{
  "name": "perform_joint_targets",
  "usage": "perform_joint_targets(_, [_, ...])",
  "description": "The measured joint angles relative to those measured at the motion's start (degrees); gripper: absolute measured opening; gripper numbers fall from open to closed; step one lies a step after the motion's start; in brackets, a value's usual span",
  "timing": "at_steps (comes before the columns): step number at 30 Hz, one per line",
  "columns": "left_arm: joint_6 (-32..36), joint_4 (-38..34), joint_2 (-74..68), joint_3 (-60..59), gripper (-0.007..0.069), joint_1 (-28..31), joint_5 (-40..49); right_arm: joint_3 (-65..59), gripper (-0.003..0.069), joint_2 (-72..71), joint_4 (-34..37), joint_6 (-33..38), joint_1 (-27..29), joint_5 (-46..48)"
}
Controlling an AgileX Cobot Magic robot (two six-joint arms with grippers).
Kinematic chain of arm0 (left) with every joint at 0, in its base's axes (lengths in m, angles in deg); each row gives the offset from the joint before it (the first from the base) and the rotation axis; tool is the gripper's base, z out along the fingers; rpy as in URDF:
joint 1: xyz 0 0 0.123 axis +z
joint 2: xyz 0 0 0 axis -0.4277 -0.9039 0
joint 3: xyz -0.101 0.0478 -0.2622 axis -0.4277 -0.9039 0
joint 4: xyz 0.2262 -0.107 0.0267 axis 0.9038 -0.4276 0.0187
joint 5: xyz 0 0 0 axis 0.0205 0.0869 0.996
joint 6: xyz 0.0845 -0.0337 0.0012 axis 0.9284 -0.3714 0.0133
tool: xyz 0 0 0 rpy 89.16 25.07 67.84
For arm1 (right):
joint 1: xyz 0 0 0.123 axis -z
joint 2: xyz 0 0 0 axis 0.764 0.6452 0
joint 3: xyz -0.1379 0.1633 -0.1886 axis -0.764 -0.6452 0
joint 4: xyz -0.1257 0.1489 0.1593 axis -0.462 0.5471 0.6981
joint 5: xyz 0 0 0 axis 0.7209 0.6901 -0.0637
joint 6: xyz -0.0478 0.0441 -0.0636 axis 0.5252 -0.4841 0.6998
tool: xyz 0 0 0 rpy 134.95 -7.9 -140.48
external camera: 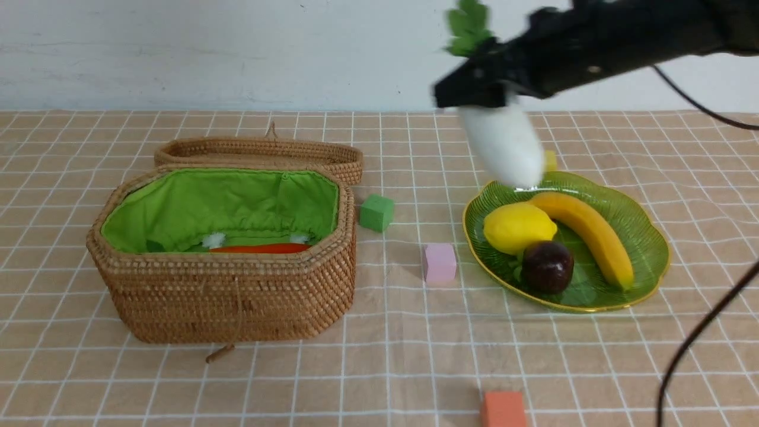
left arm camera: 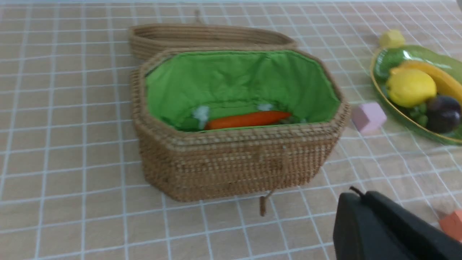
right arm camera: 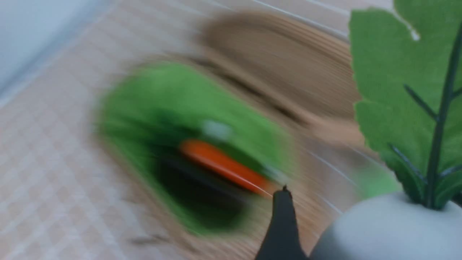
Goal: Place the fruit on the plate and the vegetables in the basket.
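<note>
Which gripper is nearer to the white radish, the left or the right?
Right. The right gripper holds the white radish in the air, above the far side of the plate. The left gripper is up in the air in front of the basket, with no radish near it.

Lighting: bright, even, soft shadows. Front view: radish (external camera: 504,148) motion-blurred. Right wrist view: basket (right arm camera: 144,101) heavily smeared. Left wrist view: slightly soft.

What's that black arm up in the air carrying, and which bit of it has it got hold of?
The right gripper holds the white radish by its top end, just below the green leaves.
</note>
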Motion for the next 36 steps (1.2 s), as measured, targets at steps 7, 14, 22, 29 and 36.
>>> perform_joint_targets(7, [-0.7,0.7,1.5,0.0,-0.0013,0.0,3.1,13.1,0.0512,12.9,4.7,15.6,-15.8,-11.5])
perform_joint_targets(14, [1.3,0.3,1.5,0.0,-0.0013,0.0,2.9,16.0,0.0622,21.1,4.6,22.2,-20.8,-21.0])
perform_joint_targets(22, [6.2,-0.5,2.1,-0.1,-0.0013,0.0,-1.8,16.4,0.0584,11.4,-6.5,-6.2,-17.4,-1.4])
perform_joint_targets(29, [8.8,-6.1,12.9,-7.1,-0.0013,0.0,-15.8,15.3,0.0158,-2.0,-34.9,-32.2,-13.2,24.3])
perform_joint_targets(36, [8.4,-8.2,27.6,-21.8,-0.0013,0.0,-26.7,-2.4,-0.0003,-18.3,-42.4,-41.0,-13.2,25.4])
